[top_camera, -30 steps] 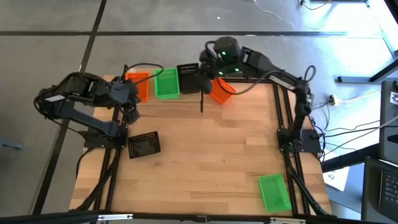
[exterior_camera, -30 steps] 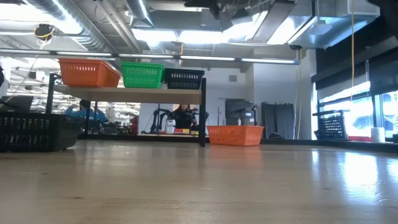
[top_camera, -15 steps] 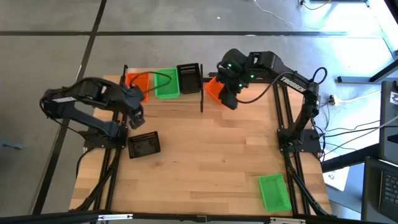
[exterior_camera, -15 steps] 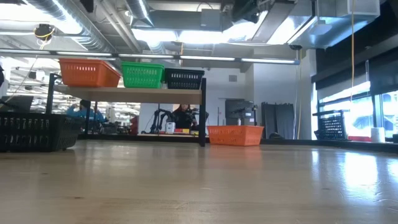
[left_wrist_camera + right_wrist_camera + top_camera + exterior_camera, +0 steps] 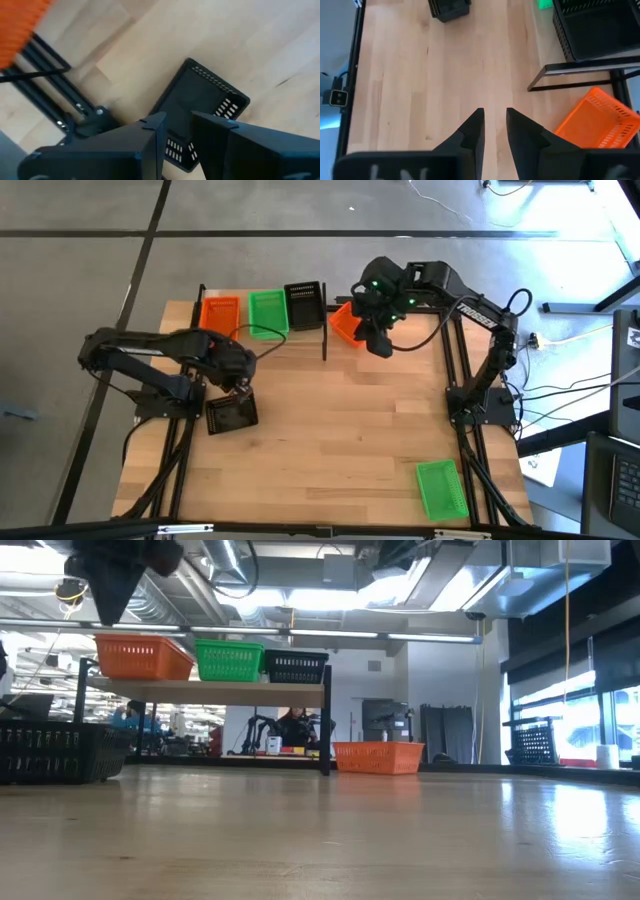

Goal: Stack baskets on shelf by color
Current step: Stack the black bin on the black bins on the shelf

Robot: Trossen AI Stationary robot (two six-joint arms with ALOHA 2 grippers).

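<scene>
One black basket (image 5: pixel 200 117) directly beneath the empty left gripper (image 5: pixel 177 132).

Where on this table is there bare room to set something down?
The wide middle of the table is bare, between the black basket on the left and the green basket near the front right corner. It is crowded at the back, around the shelf and the orange basket.
</scene>
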